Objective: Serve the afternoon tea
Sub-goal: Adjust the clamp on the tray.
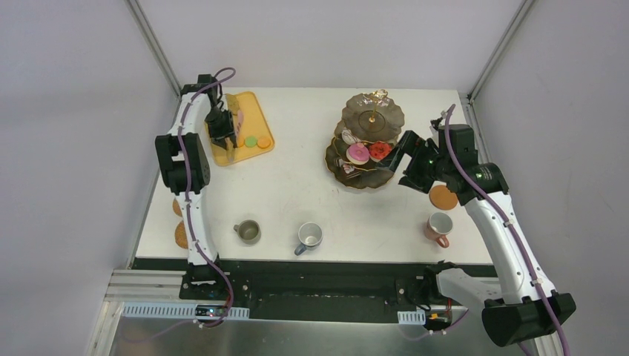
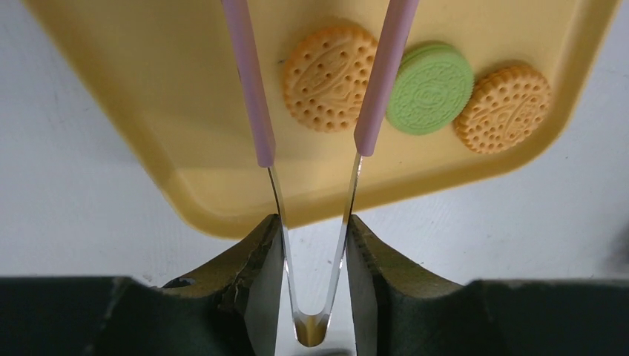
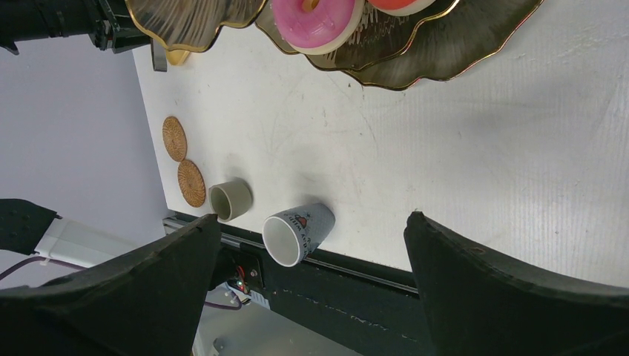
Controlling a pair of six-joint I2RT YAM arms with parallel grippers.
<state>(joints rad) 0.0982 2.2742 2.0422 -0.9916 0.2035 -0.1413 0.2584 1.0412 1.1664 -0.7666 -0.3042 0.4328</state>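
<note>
Overhead, we see the three-tier stand [image 1: 367, 122] upright at the far right of the table [image 1: 297, 185]. Its gold spindle is vertical and its dark, wavy tiers are rimmed in gold. A pink doughnut [image 1: 357, 153] and a red doughnut [image 1: 380, 150] sit side by side on a lower tier, just left of the right gripper [image 1: 400, 159]. Along the near edge the olive mug [image 1: 247, 231], grey-blue mug [image 1: 308, 236] and pink mug [image 1: 439, 226] stand mouths up. One brown coaster [image 1: 443, 196] lies between the pink mug and the right gripper. The left gripper [image 1: 222, 137] hangs over the yellow tray [image 1: 252, 111].

From the left wrist, we find that gripper clamped on the metal bend of the tongs [image 2: 252, 89], whose pink arms point away over the tray. Three flat biscuits with patterned tops lie in a row across it. An orange biscuit [image 2: 330, 78] lies between the tong arms, a green biscuit [image 2: 434, 87] sits just right of them, and a second orange biscuit [image 2: 503, 109] touches the green one.

From the right wrist, we see the right gripper's fingers spread wide, holding nothing. The stand's lower tiers and the glossy pink doughnut lie well beyond them.
</note>
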